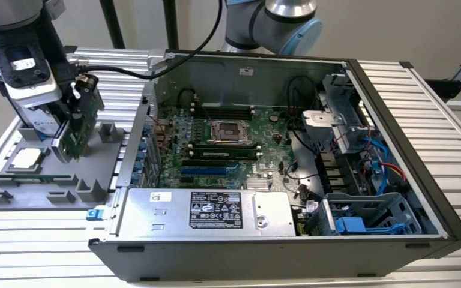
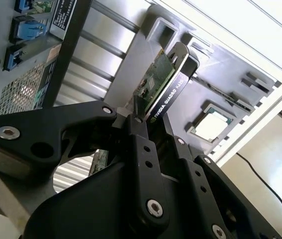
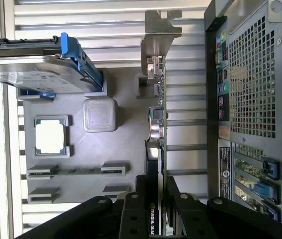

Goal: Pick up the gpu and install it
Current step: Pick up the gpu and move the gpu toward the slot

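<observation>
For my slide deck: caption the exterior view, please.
Robot arm's tool grips the graphics card at the gray tray, beside the open computer case.

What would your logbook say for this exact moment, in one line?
phase: pick up | jaws: shut on gpu | gpu: on edge at grey parts tray | computer case: open, gpu not installed

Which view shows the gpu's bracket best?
The first wrist view: the gpu runs edge-on from the gripper to its silver bracket. The second wrist view shows the shroud edge; the exterior view, its green face.
</observation>
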`<state>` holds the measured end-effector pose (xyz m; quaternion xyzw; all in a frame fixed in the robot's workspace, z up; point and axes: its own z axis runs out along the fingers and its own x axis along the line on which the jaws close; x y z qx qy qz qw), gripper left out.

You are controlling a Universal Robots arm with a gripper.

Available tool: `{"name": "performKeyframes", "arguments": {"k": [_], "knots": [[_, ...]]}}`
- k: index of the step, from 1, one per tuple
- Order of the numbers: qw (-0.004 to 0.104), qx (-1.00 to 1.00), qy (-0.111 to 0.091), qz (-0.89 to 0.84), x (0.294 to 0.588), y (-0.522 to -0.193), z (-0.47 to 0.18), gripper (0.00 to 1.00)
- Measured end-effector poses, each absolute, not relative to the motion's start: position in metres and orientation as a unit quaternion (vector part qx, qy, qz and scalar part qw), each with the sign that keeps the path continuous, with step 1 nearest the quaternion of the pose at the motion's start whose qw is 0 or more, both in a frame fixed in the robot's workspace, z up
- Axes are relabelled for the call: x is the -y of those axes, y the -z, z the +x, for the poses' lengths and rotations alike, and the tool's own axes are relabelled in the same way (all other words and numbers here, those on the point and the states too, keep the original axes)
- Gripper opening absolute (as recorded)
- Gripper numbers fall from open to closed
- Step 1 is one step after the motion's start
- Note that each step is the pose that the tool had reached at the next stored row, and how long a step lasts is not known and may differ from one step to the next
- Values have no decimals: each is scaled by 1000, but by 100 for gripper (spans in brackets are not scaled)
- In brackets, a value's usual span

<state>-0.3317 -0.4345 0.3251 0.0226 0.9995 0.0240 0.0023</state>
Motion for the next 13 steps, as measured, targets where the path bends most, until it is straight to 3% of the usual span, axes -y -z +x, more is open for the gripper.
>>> {"name": "performKeyframes", "arguments": {"k": [13], "knots": [[2,-999,-24,23,435,-331,-332,0]]}}
